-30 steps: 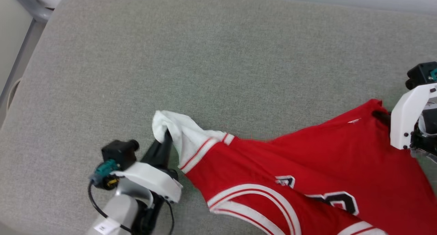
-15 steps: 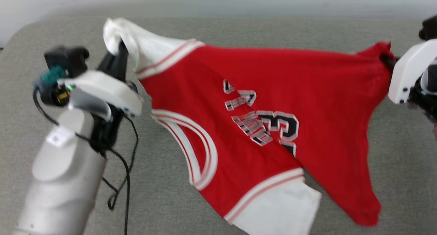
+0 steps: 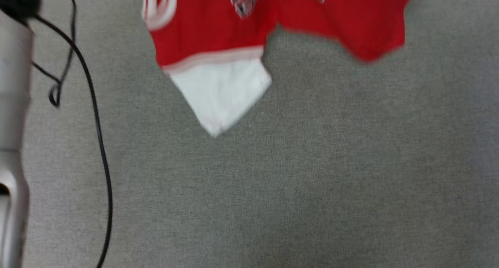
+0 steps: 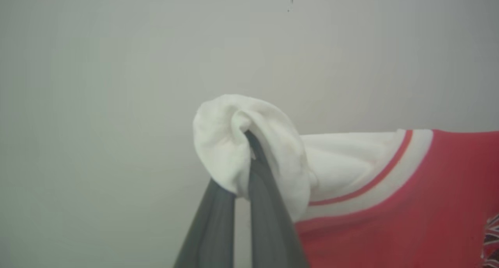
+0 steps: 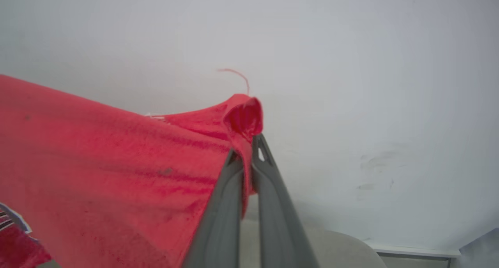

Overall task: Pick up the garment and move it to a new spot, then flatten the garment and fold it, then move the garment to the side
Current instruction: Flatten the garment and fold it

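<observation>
Colleague: What does the left claw [image 4: 245,155] have?

Operator: I see its two dark fingers pressed together, pinching a bunched white sleeve of the garment [image 3: 218,38]. The cloth wraps over the fingertips like a cap.

Colleague: And the right claw [image 5: 246,145]?

Operator: Clamped too. It nips a folded red corner of the fabric between its tips, and a loose red thread [image 5: 237,75] curls up from that corner.

Colleague: So where is the shirt?

Operator: It is held up in the air, spread between my two claws, with a pale wall [image 5: 351,46] behind it in both wrist views. From the head camera I get its lower part hanging near the far edge of the grey surface [image 3: 312,182]. I can see the red body there, and a bit of the black-and-white print cut off by the top of the picture. The other sleeve [image 3: 222,89] points down, white, with striped trim above it. That view is blurred, so I can't tell whether the sleeve's tip touches the surface or hangs just above it.

Colleague: Anything else near it?

Operator: My left forearm [image 3: 11,104] stands pale along the left side, well apart from the shirt. A black cable [image 3: 97,135] loops down beside it over the surface.
</observation>
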{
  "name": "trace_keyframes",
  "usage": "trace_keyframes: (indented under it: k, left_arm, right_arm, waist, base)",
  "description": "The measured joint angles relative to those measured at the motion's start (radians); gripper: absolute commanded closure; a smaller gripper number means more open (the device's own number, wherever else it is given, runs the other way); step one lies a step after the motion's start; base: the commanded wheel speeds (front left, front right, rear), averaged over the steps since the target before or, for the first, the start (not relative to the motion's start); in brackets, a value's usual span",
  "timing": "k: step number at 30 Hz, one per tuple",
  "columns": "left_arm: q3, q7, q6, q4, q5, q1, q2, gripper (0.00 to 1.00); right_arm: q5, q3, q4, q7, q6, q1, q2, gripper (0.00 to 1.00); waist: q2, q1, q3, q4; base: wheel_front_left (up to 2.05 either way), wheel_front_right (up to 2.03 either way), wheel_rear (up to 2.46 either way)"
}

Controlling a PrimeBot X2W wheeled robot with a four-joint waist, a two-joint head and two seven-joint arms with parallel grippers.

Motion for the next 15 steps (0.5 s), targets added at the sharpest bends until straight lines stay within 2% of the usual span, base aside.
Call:
trace_keyframes:
  k: [8, 15]
  left_arm:
    - [-0.009, -0.030, -0.005, 0.058, 0.040, -0.268, 0.019, 1.00]
    - [-0.019, -0.057, -0.020, 0.139, 0.040, -0.336, 0.000, 1.00]
  right_arm:
    - [-0.085, -0.068, 0.023, -0.057, 0.001, -0.225, 0.006, 1.00]
    - [-0.134, -0.095, 0.086, -0.079, 0.001, -0.297, 0.027, 1.00]
  waist:
    - [-0.0001, 0.0000, 0.118, 0.001]
    - [0.0000, 0.0001, 0.226, 0.020]
  base:
    - [0.00, 0.00, 0.00]
    - [0.00, 0.00, 0.00]
